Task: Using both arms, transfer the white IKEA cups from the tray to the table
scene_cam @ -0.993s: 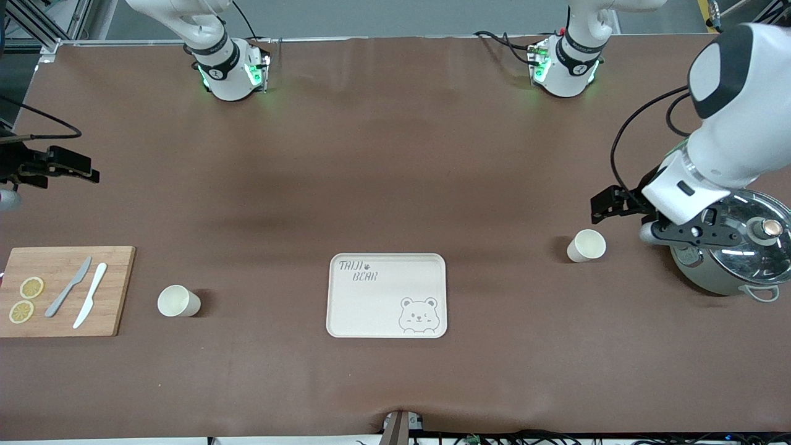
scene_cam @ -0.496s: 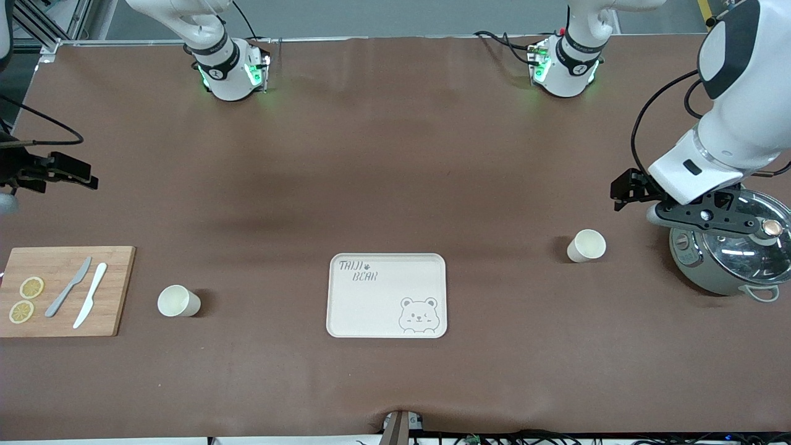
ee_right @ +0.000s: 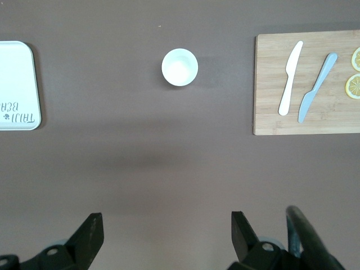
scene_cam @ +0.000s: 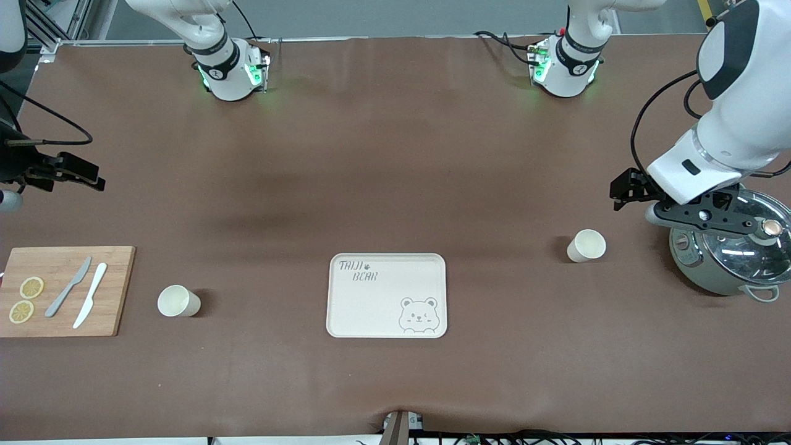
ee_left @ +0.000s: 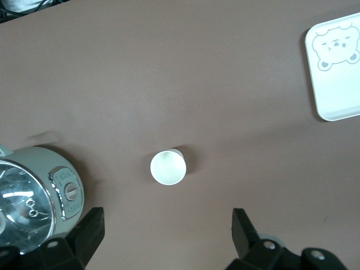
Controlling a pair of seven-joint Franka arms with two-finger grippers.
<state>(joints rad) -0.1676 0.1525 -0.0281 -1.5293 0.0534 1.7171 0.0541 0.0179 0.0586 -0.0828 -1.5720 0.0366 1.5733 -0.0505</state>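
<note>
Presently I see both cups upright on the desk (scene_cam: 395, 154); left gripper (ee_left: 166, 236), fingers apart, hangs above one cup (ee_left: 168, 167); right gripper (ee_right: 166, 236), fingers apart, is over bare desk, the other cup (ee_right: 179, 67) at its twelve o'clock.

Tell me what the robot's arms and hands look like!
Both arms are big, smooth and white with rounded shells. The left arm has a black oval joint cover and a black cable looping beside it. Each base glows green by a black band. The left hand and right hand are black, each with two blocky fingers, and a black cable runs to the right hand.
</note>
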